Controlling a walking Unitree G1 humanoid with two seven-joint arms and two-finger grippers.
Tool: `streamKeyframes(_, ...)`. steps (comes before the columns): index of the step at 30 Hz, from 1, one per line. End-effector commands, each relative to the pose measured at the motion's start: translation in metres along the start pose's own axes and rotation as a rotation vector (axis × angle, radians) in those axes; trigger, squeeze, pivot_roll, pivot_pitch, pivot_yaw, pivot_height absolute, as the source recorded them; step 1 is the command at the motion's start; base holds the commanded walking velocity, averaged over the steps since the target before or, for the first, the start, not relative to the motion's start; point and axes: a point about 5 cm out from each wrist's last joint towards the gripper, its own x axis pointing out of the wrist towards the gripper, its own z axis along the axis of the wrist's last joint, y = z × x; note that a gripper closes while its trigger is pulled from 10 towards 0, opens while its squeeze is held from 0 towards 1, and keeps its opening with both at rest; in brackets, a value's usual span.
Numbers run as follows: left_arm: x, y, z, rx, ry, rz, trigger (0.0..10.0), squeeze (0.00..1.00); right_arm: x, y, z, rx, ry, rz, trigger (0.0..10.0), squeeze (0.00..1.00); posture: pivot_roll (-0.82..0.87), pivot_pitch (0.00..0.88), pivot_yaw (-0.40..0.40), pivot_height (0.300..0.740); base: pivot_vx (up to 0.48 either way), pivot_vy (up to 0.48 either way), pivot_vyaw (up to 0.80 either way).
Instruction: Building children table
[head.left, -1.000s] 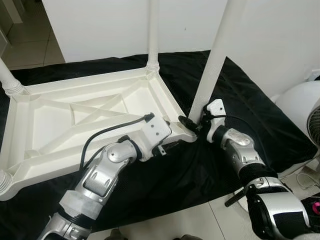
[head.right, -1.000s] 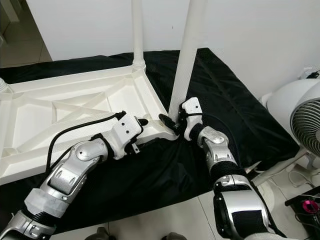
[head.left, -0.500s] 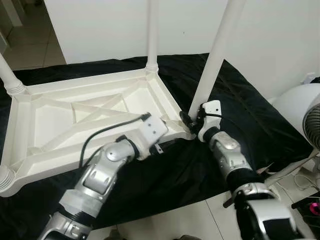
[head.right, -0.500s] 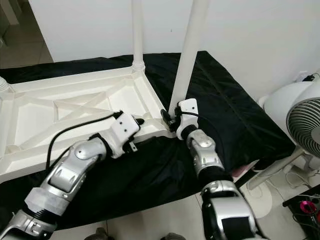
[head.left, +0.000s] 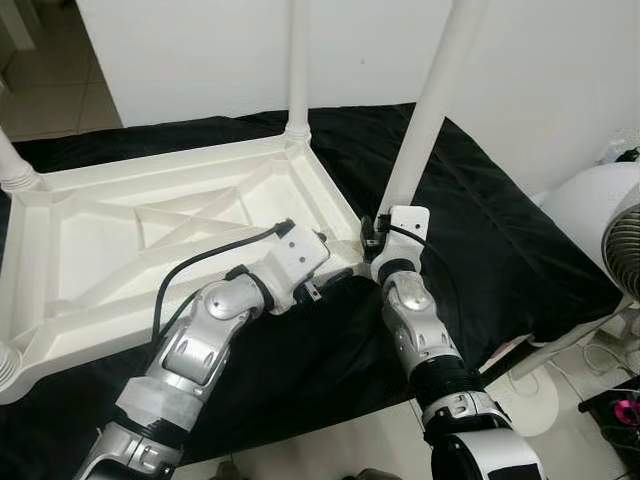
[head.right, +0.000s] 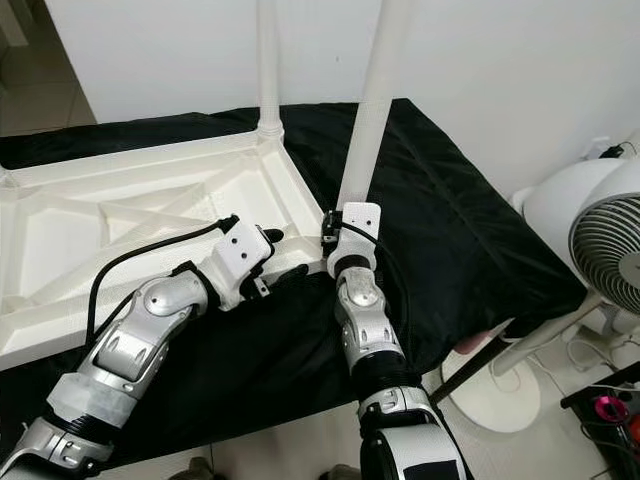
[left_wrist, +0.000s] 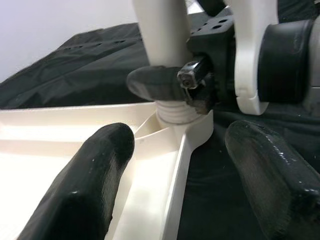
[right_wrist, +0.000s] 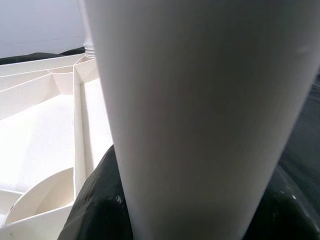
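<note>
We see the white tabletop (head.left: 150, 240) upside down on a black cloth (head.left: 480, 240) over a raised table. Our right hand (head.left: 375, 232) is clamped round the near right table leg (head.left: 425, 120) at its socket. Left hand (left_wrist: 175, 165), fingers spread, straddles the tabletop's near edge, gripping nothing.

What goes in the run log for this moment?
step: fitting table leg | right gripper: shut on table leg at corner socket | left gripper: open, beside tabletop corner | tabletop: upside down on black cloth

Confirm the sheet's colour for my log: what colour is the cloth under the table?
Black cloth, clearest in the left eye view.
</note>
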Motion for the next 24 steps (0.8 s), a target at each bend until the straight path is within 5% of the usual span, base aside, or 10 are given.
streamKeyframes(1, -0.001, 0.002, 0.0, 0.027, -0.009, 0.064, 10.0, 0.0, -0.007, 0.001, -0.017, 0.041, 0.073, 0.016, 10.0, 0.0, -0.02, 0.0, -0.02, 0.74, 0.0, 0.0, 0.0)
streamKeyframes(4, -0.001, 0.001, 0.001, 0.03, -0.018, 0.066, 10.0, 0.0, -0.01, 0.003, -0.015, 0.042, 0.063, 0.03, 10.0, 0.0, -0.02, 0.0, -0.022, 0.74, 0.0, 0.0, 0.0)
streamKeyframes(5, -0.002, 0.001, 0.001, 0.03, -0.022, 0.068, 10.0, 0.0, -0.012, 0.004, -0.014, 0.044, 0.056, 0.039, 10.0, 0.99, -0.02, 0.0, -0.025, 0.74, 0.0, 0.0, 0.0)
streamKeyframes(6, -0.002, 0.0, 0.001, 0.03, -0.024, 0.069, 10.0, 0.0, -0.013, 0.003, -0.014, 0.043, 0.047, 0.048, 10.0, 1.0, -0.02, 0.0, -0.025, 0.74, 0.0, 0.0, 0.0)
streamKeyframes(19, -0.005, -0.003, 0.001, 0.027, -0.037, 0.069, 10.0, 0.0, -0.024, -0.021, -0.009, 0.023, 0.005, 0.106, 10.0, 1.0, -0.02, 0.0, -0.037, 0.74, 0.0, 0.0, 0.0)
streamKeyframes(20, -0.005, -0.004, 0.001, 0.025, -0.041, 0.064, 10.0, 0.0, -0.028, -0.031, -0.009, -0.002, -0.003, 0.17, 10.0, 0.0, -0.03, 0.0, -0.035, 0.74, 0.0, 0.0, 0.0)
streamKeyframes(24, -0.005, -0.007, 0.001, 0.022, -0.046, 0.042, 10.0, 0.0, -0.032, -0.047, -0.008, -0.042, -0.011, 0.293, 10.0, 0.0, -0.03, 0.0, -0.035, 0.74, 0.0, 0.0, 0.0)
